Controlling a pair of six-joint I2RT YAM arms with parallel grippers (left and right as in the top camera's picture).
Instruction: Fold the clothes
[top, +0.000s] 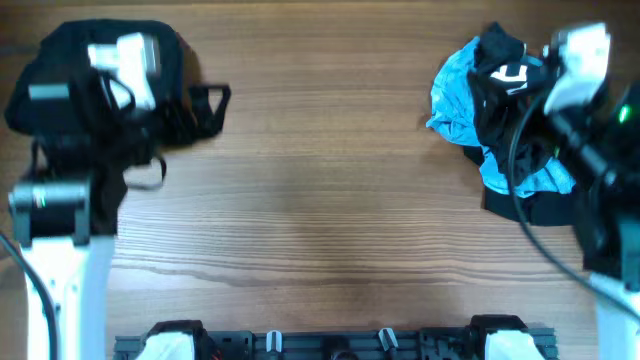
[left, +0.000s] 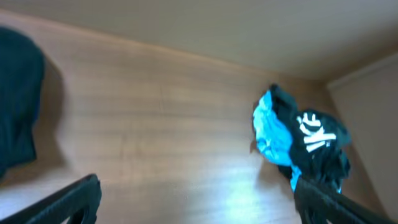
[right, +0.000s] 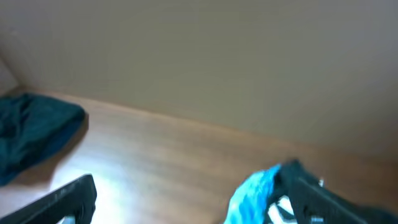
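Right gripper (right: 186, 177) hangs spread and empty; I'd lower it onto the left edge of the blue garment (top: 452, 90), pinching one layer.

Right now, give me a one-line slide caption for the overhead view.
Overhead: left arm above a black clothes pile, right arm above crumpled blue-and-black garments, wooden table between them.

A wooden table (top: 320, 200), its streaked brown grain smooth and faintly glossy, carries soft cloth at both far corners: a crumpled bright-blue garment (top: 452, 95) tangled with black fabric (top: 505, 68) bearing white print at right, and a matt dark garment (left: 15, 112) at left. The left arm (top: 62, 285) and right arm (top: 618, 310) show smooth white plastic shells and matt black parts.
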